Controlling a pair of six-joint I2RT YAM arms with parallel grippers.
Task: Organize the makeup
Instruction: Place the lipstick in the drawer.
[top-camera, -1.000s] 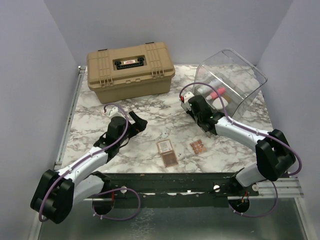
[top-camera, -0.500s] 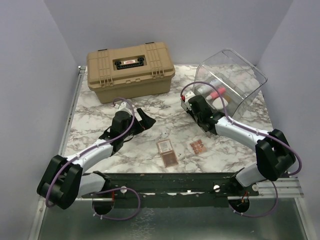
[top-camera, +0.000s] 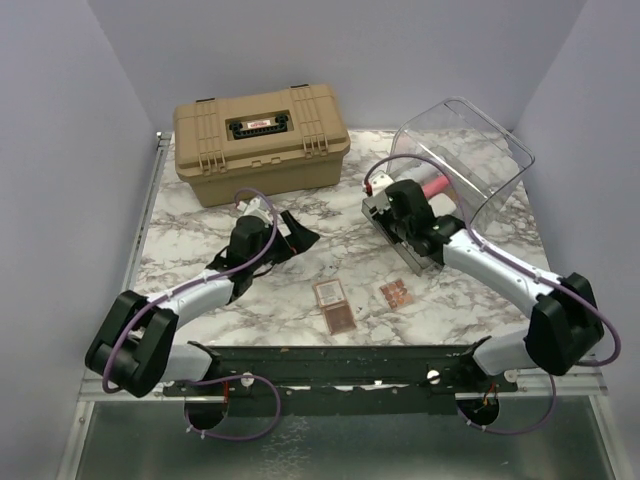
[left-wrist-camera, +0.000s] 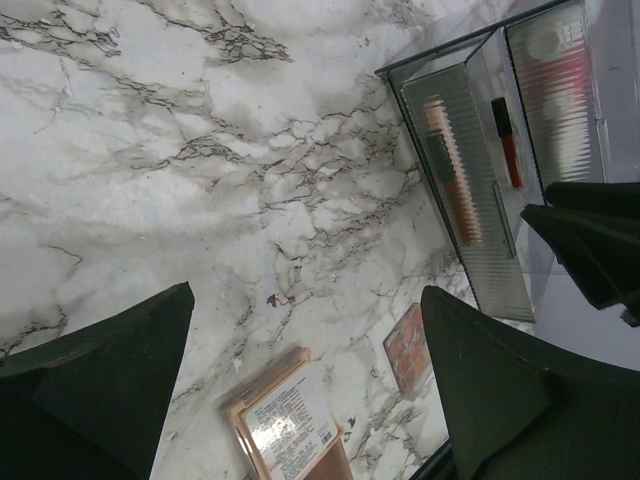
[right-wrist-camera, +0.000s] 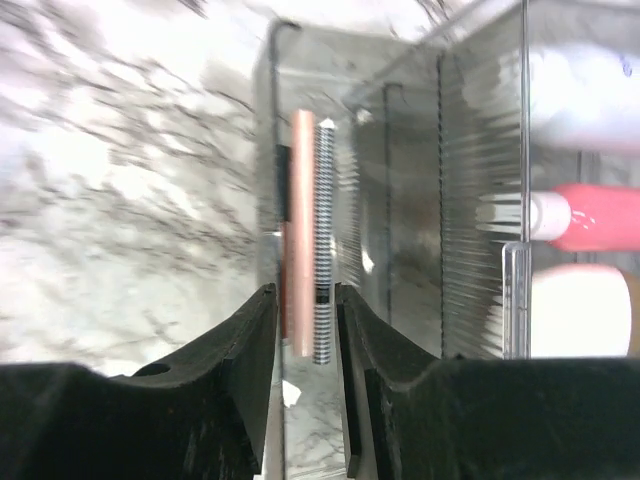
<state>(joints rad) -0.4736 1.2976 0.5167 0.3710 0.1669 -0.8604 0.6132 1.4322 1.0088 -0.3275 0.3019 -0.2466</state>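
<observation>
Left pincer (left-wrist-camera: 305, 295) is held open near the palettes (top-camera: 332, 305), lower centre on the worktop (top-camera: 180, 230); right pincer (right-wrist-camera: 305, 290) is part open over the drawer (left-wrist-camera: 490, 270). Palettes are judged light, stiff, slippery: best pinched across opposite edges.

Marble-pattern table top (top-camera: 200, 290), white with grey veins. Plain lavender walls (top-camera: 60, 130) close it in on the left, back and right. Metal rail (top-camera: 138, 235) on the table's left edge, black bar (top-camera: 340, 358) across the near edge, grey sheet metal (top-camera: 350, 440) below. Light is soft and even, shadows faint.
</observation>
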